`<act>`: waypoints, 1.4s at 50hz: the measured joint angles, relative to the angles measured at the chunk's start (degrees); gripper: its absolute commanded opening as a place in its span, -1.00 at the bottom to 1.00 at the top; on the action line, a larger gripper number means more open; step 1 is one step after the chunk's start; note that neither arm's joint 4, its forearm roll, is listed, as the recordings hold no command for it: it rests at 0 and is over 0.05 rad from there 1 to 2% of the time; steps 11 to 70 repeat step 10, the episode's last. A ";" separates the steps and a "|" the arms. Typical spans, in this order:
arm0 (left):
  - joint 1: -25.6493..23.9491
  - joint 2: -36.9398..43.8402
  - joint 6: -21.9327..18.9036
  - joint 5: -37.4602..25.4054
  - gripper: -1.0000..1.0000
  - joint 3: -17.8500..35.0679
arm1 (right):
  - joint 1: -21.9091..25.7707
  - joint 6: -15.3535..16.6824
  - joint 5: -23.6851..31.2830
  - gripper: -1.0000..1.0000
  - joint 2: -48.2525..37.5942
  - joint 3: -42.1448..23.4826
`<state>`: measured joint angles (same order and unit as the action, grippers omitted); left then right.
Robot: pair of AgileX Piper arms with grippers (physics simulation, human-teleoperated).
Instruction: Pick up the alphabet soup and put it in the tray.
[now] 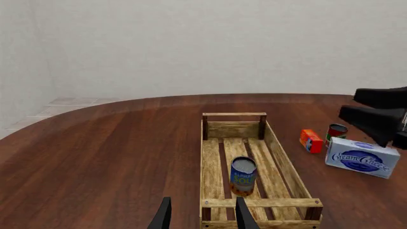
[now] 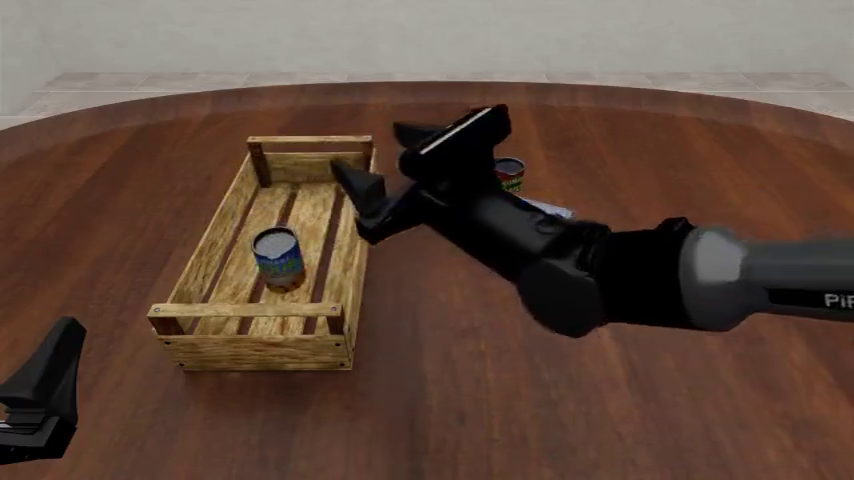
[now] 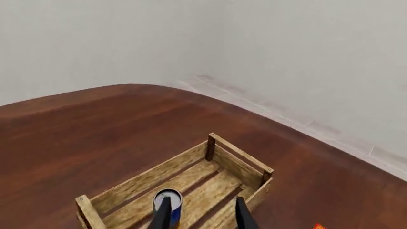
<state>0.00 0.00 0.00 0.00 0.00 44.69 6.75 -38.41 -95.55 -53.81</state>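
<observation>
The alphabet soup (image 2: pixel 278 256), a blue-label can with an orange band at the bottom, stands upright on the slatted bottom of the tray (image 2: pixel 214 235), about midway along it. It also shows in the left wrist view (image 1: pixel 243 175) and the right wrist view (image 3: pixel 167 200). My right gripper (image 2: pixel 358 205) is open and empty, hovering above the tray's right side wall, apart from the can. My left gripper (image 2: pixel 47 390) is open and empty, low near the table's front left, short of the tray's near end (image 1: pixel 260 202).
A blue-and-white cream cheese box (image 1: pixel 362 157), a small red-and-green can (image 1: pixel 336 131) and a small orange box (image 1: pixel 311 140) lie right of the tray. In the front view the right arm (image 2: pixel 627 275) hides most of them. The table's curved far edge (image 2: pixel 427 85) is beyond the tray.
</observation>
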 measured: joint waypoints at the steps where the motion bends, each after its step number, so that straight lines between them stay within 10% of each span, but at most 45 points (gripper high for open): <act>1: 0.00 0.00 0.00 0.00 1.00 0.00 | -0.26 -0.27 -0.41 1.00 1.32 1.35; 10: 0.00 0.00 0.00 0.00 1.00 0.00 | -2.25 -2.45 -2.46 1.00 10.89 10.32; 70: 0.00 0.00 0.00 0.00 1.00 0.00 | -2.25 -2.45 -2.46 1.00 10.89 10.32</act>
